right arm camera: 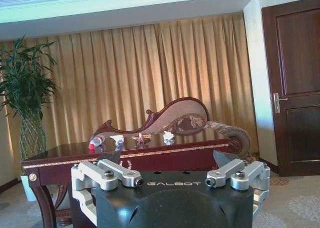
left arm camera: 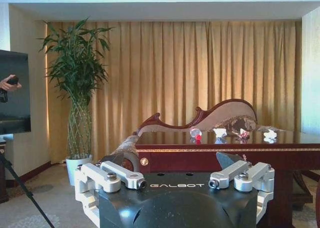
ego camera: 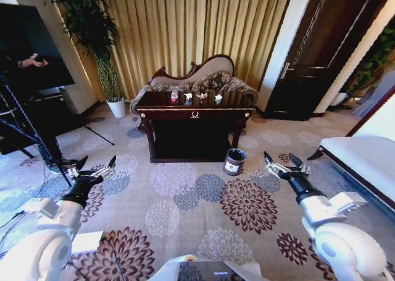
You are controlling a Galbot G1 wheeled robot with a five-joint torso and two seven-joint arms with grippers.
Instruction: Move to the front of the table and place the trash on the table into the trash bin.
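Approach step, as I judge it: both tools, left (ego camera: 97, 167) and right (ego camera: 284, 162), hang spread and empty well short of the table (ego camera: 194, 114); next, close in toward the bottle (ego camera: 174, 96) and scraps (ego camera: 202, 97) across its middle.

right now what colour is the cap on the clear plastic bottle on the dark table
Red, on the clear plastic bottle lying on the dark glossy table; clearest in the left wrist view.

Warm, even indoor light glows through gold curtains (ego camera: 203, 34). The glossy worktop (right arm camera: 130, 150) mirrors it. Head view bends strongly at edges; wrist views look slightly soft.
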